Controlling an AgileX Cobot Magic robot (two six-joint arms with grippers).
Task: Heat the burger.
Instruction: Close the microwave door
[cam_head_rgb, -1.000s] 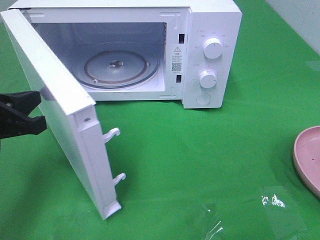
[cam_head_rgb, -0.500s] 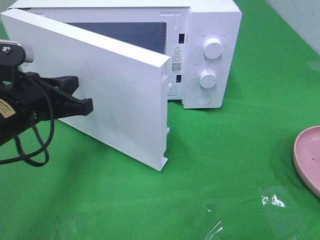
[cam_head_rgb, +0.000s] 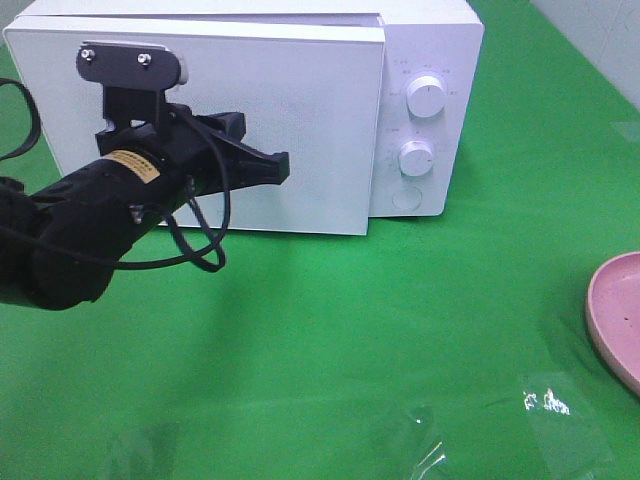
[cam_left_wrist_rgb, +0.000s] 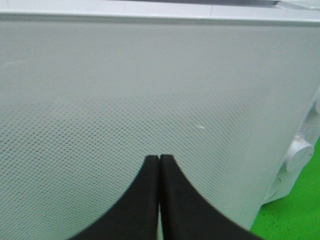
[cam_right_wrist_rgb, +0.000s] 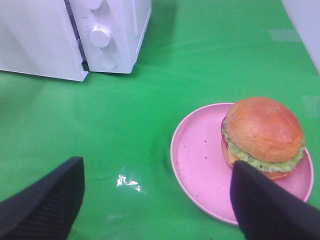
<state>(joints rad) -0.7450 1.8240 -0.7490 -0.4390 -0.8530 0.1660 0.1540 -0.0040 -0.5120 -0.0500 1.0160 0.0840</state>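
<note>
We note the left gripper (cam_head_rgb: 283, 166) with its jaws pressed together, holding nothing, tips at the mesh-patterned door (cam_head_rgb: 300, 120) of the white microwave (cam_head_rgb: 440, 60) (contact looks likely, but we cannot confirm it). The door is nearly shut but still slightly ajar. The right gripper (cam_right_wrist_rgb: 155, 200) has its jaws spread wide and empty. The burger (cam_right_wrist_rgb: 262, 137) rests on the pink plate (cam_right_wrist_rgb: 195, 155), well right of the microwave on the green cloth (cam_head_rgb: 400, 320).
</note>
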